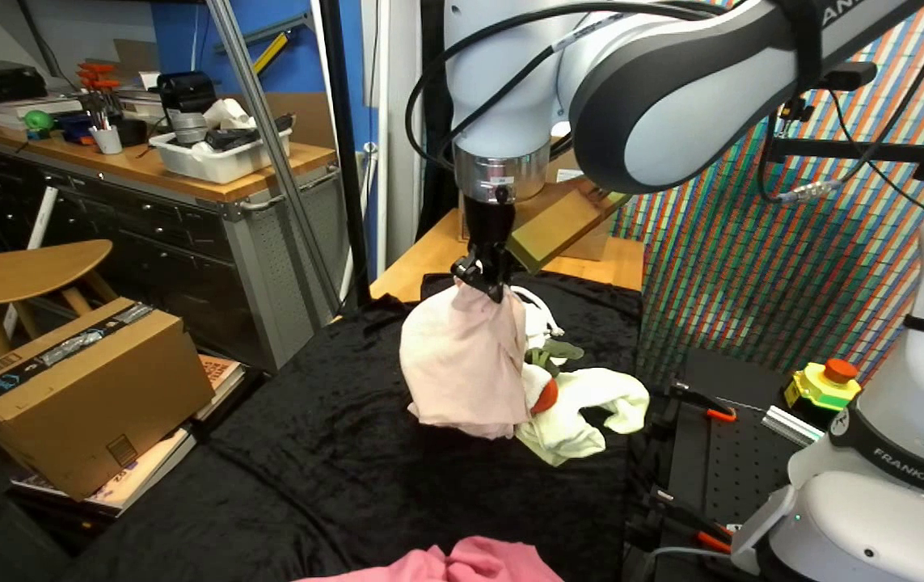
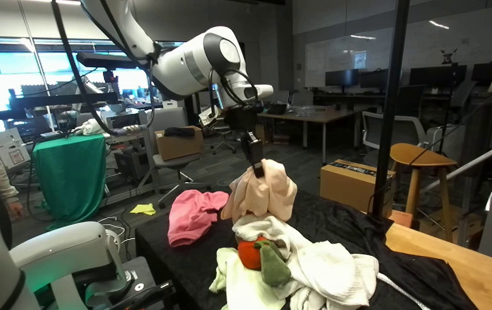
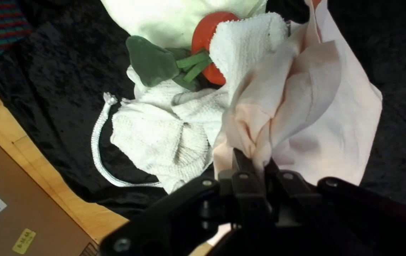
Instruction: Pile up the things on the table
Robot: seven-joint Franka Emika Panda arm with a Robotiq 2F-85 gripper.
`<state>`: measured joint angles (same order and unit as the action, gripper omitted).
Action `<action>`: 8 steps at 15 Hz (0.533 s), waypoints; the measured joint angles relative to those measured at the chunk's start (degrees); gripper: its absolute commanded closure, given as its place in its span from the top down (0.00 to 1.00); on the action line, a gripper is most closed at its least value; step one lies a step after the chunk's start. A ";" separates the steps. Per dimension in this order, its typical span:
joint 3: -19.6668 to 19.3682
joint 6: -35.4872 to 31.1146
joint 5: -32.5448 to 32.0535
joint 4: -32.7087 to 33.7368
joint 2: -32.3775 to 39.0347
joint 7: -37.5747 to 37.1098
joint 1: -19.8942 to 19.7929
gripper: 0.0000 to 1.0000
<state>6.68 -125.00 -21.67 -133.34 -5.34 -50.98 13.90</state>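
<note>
My gripper (image 1: pixel 496 293) is shut on the top of a pale pink cloth (image 1: pixel 462 364), which hangs bunched below the fingers (image 3: pixel 254 160). In an exterior view, the pale pink cloth (image 2: pixel 271 191) hangs behind the pile. The pile holds a white ribbed cloth (image 2: pixel 332 267) with a white cord, a pale green cloth (image 2: pixel 246 284), and a red-orange plush item (image 2: pixel 249 254) with a green part (image 2: pixel 273 267). The white cloth (image 3: pixel 160 138) partly covers the red item (image 3: pixel 203 33) in the wrist view. A bright pink cloth (image 2: pixel 196 215) lies apart, outside the wrist view.
A black cloth (image 1: pixel 332 461) covers most of the wooden table (image 2: pixel 448 258). A cardboard box (image 3: pixel 21 202) stands at one table edge. A black post (image 2: pixel 390 107) rises beside the table. An emergency stop button (image 1: pixel 840 372) sits near the robot base.
</note>
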 measured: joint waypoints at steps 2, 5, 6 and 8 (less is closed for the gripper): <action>0.07 0.30 0.30 -1.25 -0.79 -2.10 -1.97 0.09; 0.01 1.14 1.02 -2.66 -0.91 -4.78 -4.94 0.09; -0.04 1.19 1.41 -3.18 -0.87 -5.37 -5.84 0.09; -0.18 1.28 2.31 -4.25 -0.79 -6.56 -7.32 0.09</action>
<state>6.50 -123.72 -19.36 -137.58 -6.13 -57.54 6.58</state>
